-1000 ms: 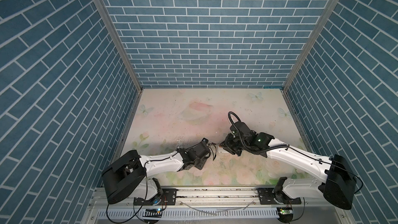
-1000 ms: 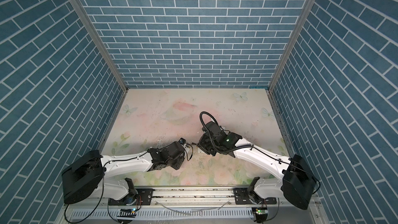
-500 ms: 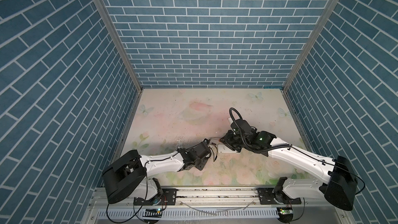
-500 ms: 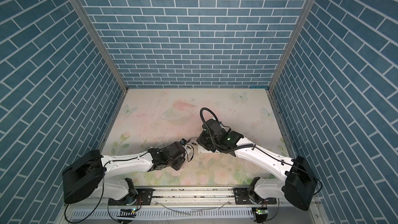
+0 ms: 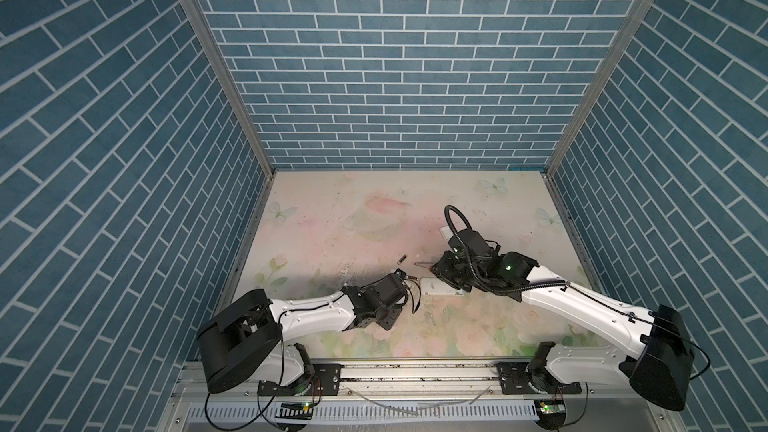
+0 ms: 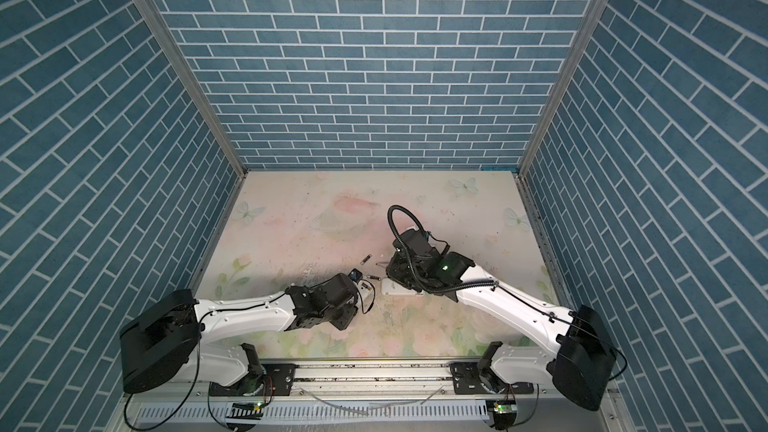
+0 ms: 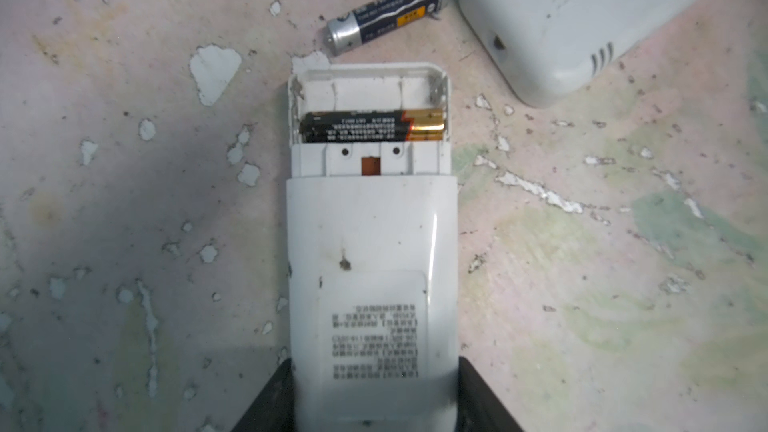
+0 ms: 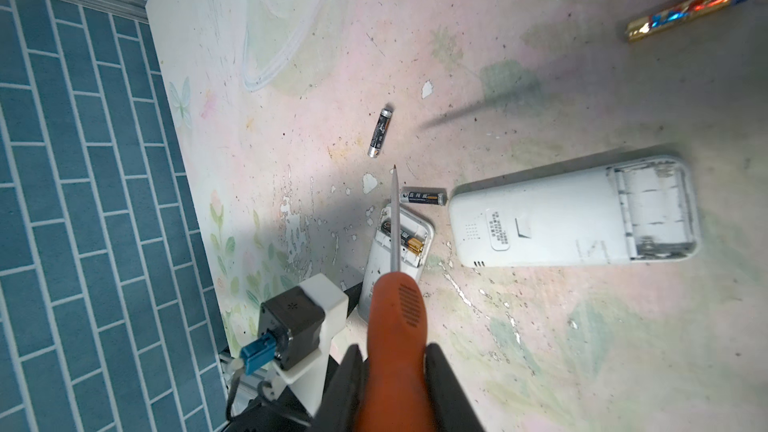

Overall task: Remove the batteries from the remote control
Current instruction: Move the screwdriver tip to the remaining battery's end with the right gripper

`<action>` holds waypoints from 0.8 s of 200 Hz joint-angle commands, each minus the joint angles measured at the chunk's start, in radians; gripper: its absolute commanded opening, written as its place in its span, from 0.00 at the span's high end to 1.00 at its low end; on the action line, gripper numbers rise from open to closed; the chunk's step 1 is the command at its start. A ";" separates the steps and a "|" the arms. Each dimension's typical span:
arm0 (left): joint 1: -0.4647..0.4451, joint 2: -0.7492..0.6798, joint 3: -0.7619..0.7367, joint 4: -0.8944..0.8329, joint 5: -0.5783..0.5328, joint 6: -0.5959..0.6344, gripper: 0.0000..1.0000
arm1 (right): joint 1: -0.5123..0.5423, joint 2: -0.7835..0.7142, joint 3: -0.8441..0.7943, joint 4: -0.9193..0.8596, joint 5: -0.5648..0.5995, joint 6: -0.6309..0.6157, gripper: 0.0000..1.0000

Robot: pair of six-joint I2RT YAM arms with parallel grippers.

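My cell: blue brick on three sides, a flowered table below.

In both top views I look down on a back wall [image 5: 399, 76], left wall [image 5: 104, 139] and right wall [image 5: 685, 118], all patterned in teal brick with white joints. They meet at bare metal posts [image 5: 219, 64]. The table [image 5: 353, 209] is pale pink and green, printed with roses and butterflies [image 5: 493, 185]. Up close its coating is speckled and flaked, showing white chips [image 7: 214, 70]. A metal rail [image 5: 415, 372] runs along the near edge, with a white slotted cable duct [image 5: 374, 412] just in front. The light is even and soft, and a grey shadow [image 7: 158, 184] lies on the table.
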 commanded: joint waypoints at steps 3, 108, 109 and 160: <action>-0.020 -0.003 0.031 -0.079 0.103 0.080 0.91 | -0.109 -0.095 0.083 -0.142 -0.094 -0.187 1.00; -0.052 -0.015 0.100 -0.171 0.159 0.092 0.92 | -0.216 -0.148 0.235 -0.523 -0.222 -0.448 1.00; -0.052 -0.014 0.101 -0.172 0.159 0.093 0.92 | -0.217 -0.147 0.234 -0.523 -0.223 -0.449 1.00; -0.114 0.025 0.138 -0.168 0.159 0.154 0.93 | -0.216 -0.115 0.230 -0.618 -0.291 -0.535 1.00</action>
